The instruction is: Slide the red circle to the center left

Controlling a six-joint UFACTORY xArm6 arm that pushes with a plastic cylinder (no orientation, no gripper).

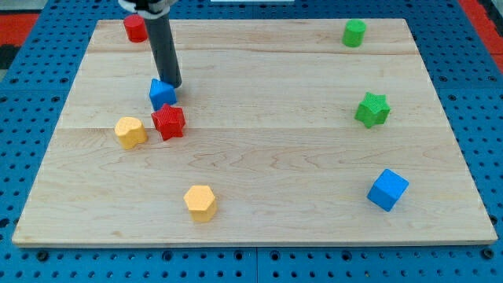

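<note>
The red circle stands at the board's top left corner. My rod comes down from the view's top, and my tip rests at the upper right edge of a small blue block, well below and to the right of the red circle. A red star sits just below the blue block. A yellow block lies to the left of the red star.
A yellow hexagon lies near the bottom edge. A green cylinder is at the top right, a green star at the right, a blue cube at the bottom right. The wooden board lies on a blue pegboard.
</note>
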